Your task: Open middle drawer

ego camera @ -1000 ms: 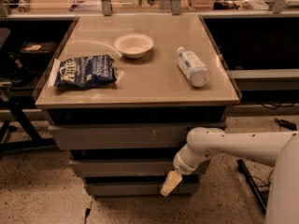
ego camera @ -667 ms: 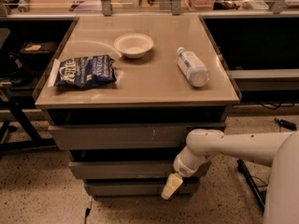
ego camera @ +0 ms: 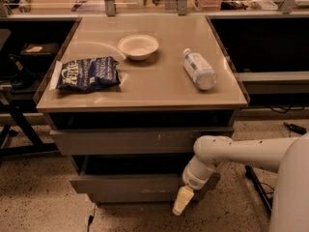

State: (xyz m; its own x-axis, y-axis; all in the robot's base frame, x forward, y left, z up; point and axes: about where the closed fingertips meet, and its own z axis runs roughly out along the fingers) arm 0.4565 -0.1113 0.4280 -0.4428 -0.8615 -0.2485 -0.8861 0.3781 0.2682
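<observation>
The middle drawer [ego camera: 125, 183] is the plain grey front below the scuffed top drawer front [ego camera: 130, 141]. It stands out a little from the cabinet, with a dark gap above it. My gripper [ego camera: 180, 201], with a yellowish tip, hangs at the right end of the middle drawer's front, at its lower edge, in front of the narrow bottom drawer [ego camera: 135, 197]. My white arm [ego camera: 241, 153] reaches in from the right. Whether the gripper touches the drawer front cannot be told.
On the cabinet's tan top [ego camera: 159, 86] lie a blue snack bag [ego camera: 87, 74], a white bowl [ego camera: 138, 46] and a plastic bottle [ego camera: 199, 69] on its side. Dark shelving stands on both sides. Speckled floor [ego camera: 34, 202] lies in front.
My gripper and wrist have moved slightly down and toward the camera. The middle drawer front sits a little lower in view, as if slid out a bit.
</observation>
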